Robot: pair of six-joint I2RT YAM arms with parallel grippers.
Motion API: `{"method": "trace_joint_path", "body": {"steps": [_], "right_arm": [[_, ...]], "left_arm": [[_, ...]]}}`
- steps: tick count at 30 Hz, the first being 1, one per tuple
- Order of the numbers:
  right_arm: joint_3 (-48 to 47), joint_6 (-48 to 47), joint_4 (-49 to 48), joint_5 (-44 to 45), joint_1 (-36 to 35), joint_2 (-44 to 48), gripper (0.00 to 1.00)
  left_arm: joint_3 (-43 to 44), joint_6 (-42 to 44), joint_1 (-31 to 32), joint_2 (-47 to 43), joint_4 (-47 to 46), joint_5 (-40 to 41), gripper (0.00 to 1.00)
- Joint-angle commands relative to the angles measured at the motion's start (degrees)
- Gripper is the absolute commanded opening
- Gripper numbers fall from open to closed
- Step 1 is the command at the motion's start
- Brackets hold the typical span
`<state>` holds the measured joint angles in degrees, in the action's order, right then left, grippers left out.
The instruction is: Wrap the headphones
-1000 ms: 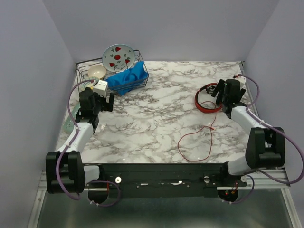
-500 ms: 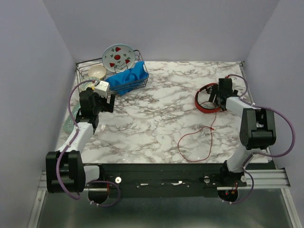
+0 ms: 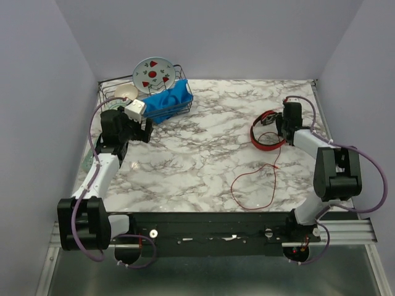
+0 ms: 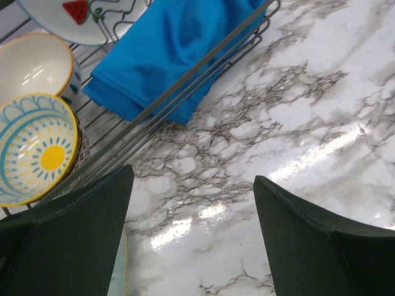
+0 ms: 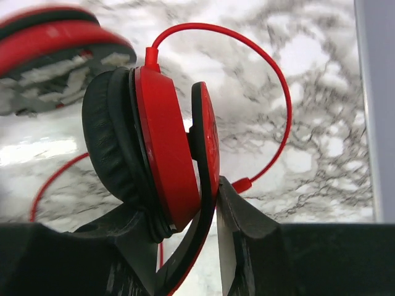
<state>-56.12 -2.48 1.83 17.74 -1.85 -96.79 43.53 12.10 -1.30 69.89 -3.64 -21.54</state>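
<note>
I have the marble table under both arms. Just past the fingertips of my left gripper sits the wire rack with a blue cloth. Those fingers stand wide apart, with nothing between them. My right gripper is clamped on the headphones — one ear cup upright between the fingers, black pad against one of them — and the red cable loops beyond the tips.

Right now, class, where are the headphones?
The headphones are on the right side of the table, toward its far edge in the top view. One ear cup sits between the fingers of the right gripper.
</note>
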Motion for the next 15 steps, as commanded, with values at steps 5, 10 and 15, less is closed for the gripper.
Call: {"method": "trace_joint_path", "body": {"steps": [5,10,15], "right_arm": [[-1.71,-29.59,-5.79,-16.88,-16.68,14.51,0.22],[-8.12,-32.15,2.63,-38.71,-21.70,17.34,0.21],[-13.31,-30.13,4.06,-56.05,-24.68,17.52,0.18]], "left_arm": [[15.87,10.83,9.10,-0.45,16.54,-11.24,0.91],[24.58,11.19,14.04,0.86,21.46,-12.21,0.93],[28.80,11.72,18.17,1.39,23.76,-12.47,0.96]]}}
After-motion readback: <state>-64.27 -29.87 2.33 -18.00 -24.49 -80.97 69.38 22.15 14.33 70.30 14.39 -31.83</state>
